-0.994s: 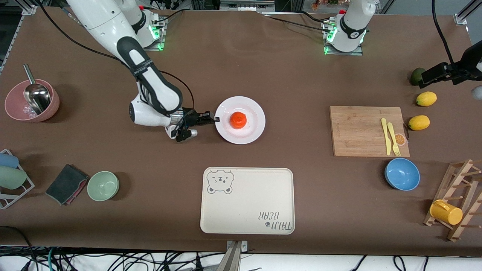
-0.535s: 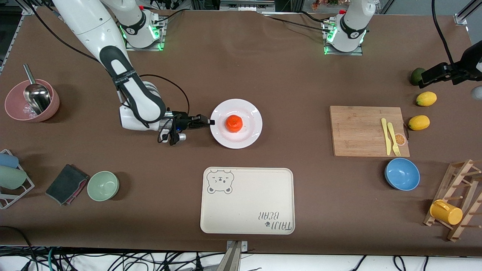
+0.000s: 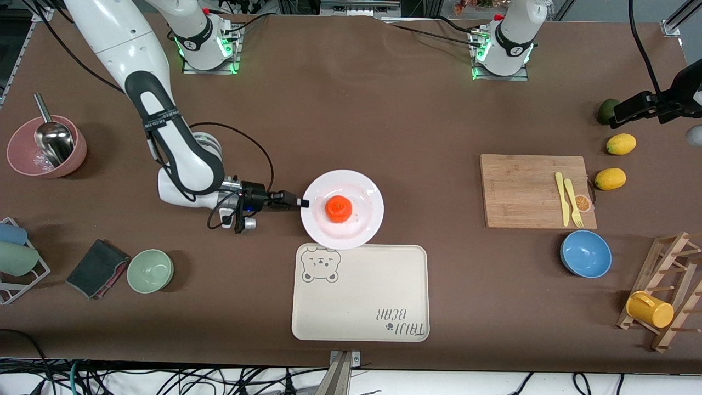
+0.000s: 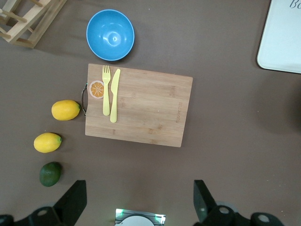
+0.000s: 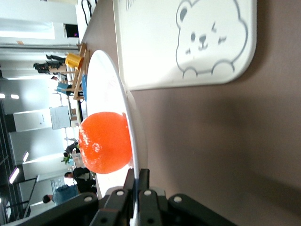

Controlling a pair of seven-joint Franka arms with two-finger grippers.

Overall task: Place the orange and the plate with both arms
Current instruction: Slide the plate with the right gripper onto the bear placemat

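The right end effector point(image 3: 301, 202) pinches the rim of the plate point(image 3: 362, 230), which carries the orange point(image 3: 338, 209) just above the bear-print tray point(image 3: 360, 292). Keeping the plate level should stop the fruit rolling. The left end effector point(image 4: 136, 207) waits, fingers wide, over the lemons point(image 3: 621, 144).

The orange point(image 3: 338, 209) sits on the plate point(image 3: 362, 230), which is held above the table, its near rim over the tray's point(image 3: 360, 292) edge. The right gripper point(image 3: 301, 202) pinches the plate's rim at the right arm's end. The left gripper point(image 4: 136, 200) waits over the lime and lemons.
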